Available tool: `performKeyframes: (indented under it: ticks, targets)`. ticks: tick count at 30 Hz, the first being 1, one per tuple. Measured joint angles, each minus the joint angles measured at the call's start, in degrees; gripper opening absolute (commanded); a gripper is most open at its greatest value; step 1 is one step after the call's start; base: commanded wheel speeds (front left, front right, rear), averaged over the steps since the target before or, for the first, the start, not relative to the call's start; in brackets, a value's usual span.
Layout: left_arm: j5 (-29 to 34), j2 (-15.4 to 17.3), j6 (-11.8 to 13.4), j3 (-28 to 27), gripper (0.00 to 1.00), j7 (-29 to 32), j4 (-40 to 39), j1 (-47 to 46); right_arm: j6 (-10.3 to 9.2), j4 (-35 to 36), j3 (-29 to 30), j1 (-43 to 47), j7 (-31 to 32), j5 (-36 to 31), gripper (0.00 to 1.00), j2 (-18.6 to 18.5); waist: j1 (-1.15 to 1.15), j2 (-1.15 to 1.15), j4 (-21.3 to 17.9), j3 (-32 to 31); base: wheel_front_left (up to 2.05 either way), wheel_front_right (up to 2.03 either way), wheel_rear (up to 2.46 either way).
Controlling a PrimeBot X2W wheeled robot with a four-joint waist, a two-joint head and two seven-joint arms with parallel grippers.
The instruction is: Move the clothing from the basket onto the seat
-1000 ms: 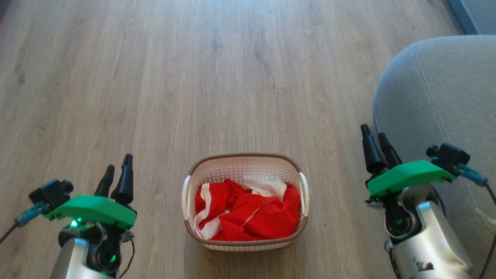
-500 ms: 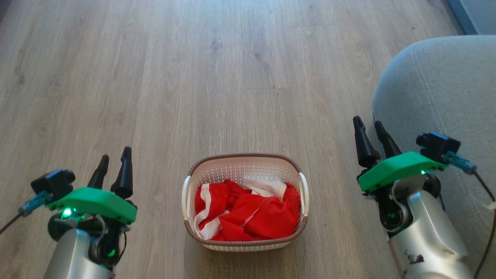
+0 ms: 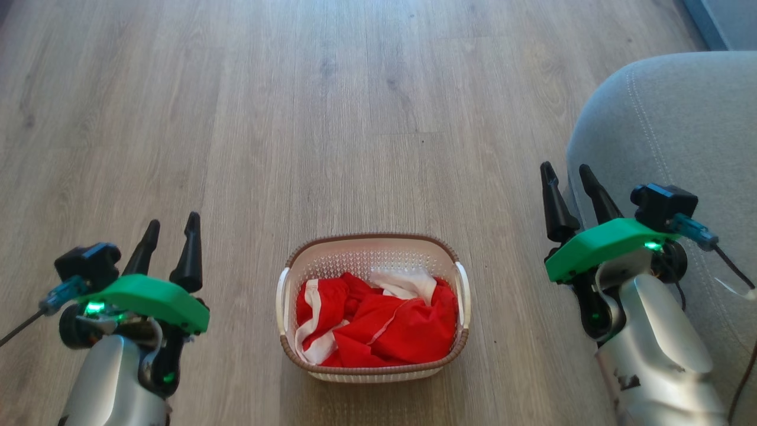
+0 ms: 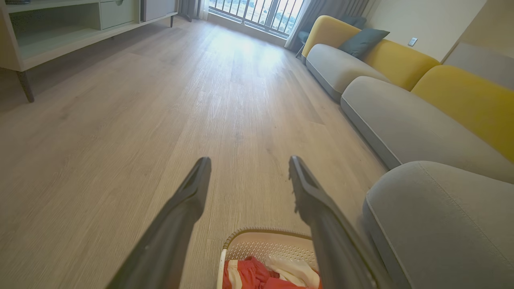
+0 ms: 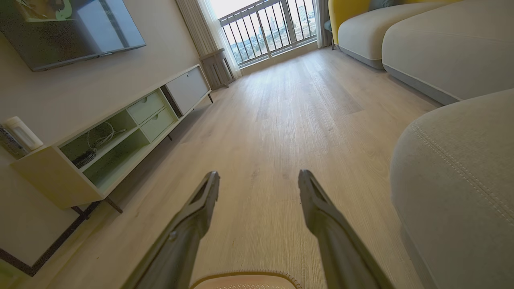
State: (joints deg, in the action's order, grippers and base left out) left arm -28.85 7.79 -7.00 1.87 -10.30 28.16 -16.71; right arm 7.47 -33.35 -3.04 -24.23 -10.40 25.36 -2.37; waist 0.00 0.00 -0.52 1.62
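The cream basket with a brown rim stands on the wooden floor, low in the middle of the head view. Red clothing with white panels lies crumpled inside it. The grey seat rises at the right. My left gripper hovers open to the left of the basket, nothing between its fingers. My right gripper is open at the seat's edge, right of the basket. In the left wrist view the basket, the clothing and the seat lie beyond the open left gripper. The right wrist view has the open right gripper, the basket rim and the seat.
Further grey and yellow sofa sections line the right side of the room. A low TV cabinet stands along the opposite wall. Bare wooden floor stretches ahead of the basket toward a balcony window.
Both arms have risen and reached forward in the head view. Their fingers stay apart. The basket and clothing have not moved.
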Motion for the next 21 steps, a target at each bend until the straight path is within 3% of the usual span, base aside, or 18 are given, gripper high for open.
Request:
performKeyframes:
  ticks: [21]
  targets:
    - [13.72,0.76,-0.41,0.23,1.00,-3.52,2.75,-3.11,0.00,-2.19,-0.35,-4.25,-3.67,-15.38,1.00,-0.35,0.00,0.00,-0.14,-0.02,0.00,0.00,0.00]
